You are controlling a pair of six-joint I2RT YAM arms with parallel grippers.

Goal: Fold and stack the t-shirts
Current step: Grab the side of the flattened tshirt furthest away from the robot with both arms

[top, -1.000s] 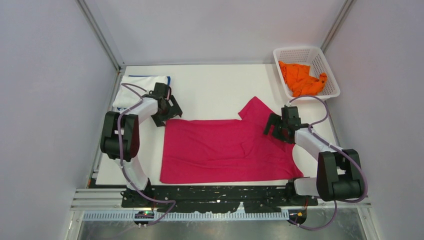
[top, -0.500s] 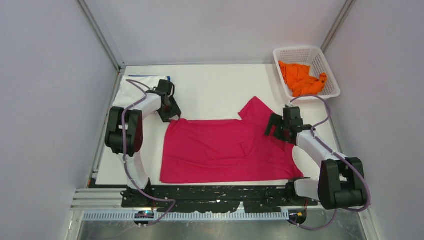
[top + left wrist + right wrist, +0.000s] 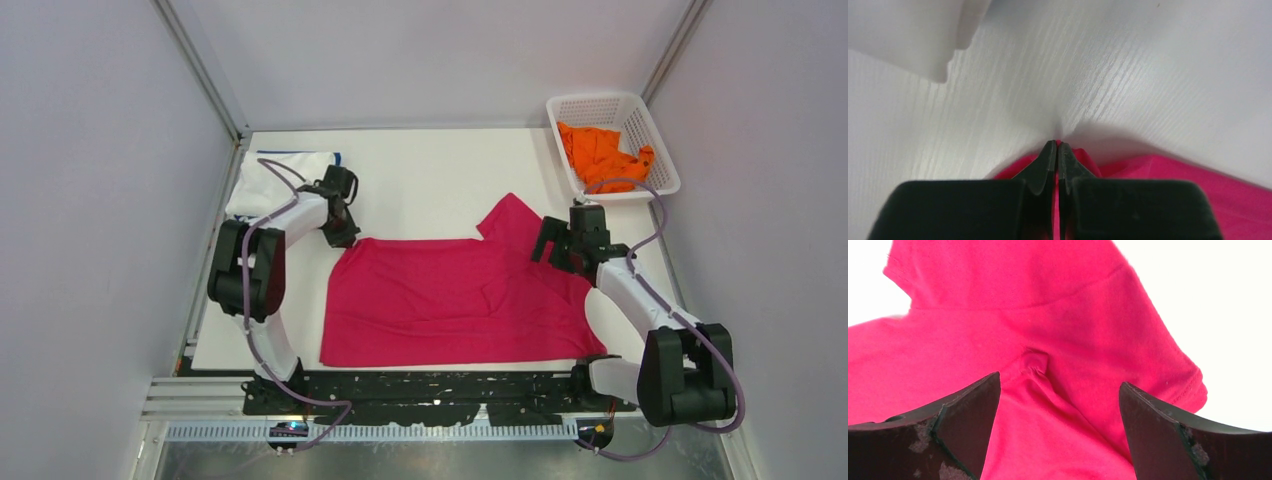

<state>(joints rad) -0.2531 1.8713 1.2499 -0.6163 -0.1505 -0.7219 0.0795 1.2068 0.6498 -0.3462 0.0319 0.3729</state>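
A magenta-pink t-shirt point(image 3: 450, 300) lies spread flat in the middle of the table, one sleeve pointing to the far right. My left gripper point(image 3: 343, 235) sits at its far-left corner. In the left wrist view this gripper point(image 3: 1058, 145) is shut on a pinch of the magenta cloth point(image 3: 1173, 170). My right gripper point(image 3: 560, 245) hovers over the sleeve and armpit seam; its jaws point(image 3: 1059, 380) stand wide open above the cloth point(image 3: 1048, 315) with nothing held. An orange t-shirt point(image 3: 600, 155) lies crumpled in the basket. A folded white t-shirt point(image 3: 275, 180) rests at the far left.
The white lattice basket point(image 3: 590, 100) stands at the far right corner. Grey walls enclose the table on three sides. The folded white pile point(image 3: 898, 40) shows blurred close behind my left gripper. Both arm bases sit at the near edge.
My left gripper has closed from wide open onto the shirt's far-left corner and shifted slightly right. My right gripper has moved a little farther over the sleeve, still open.
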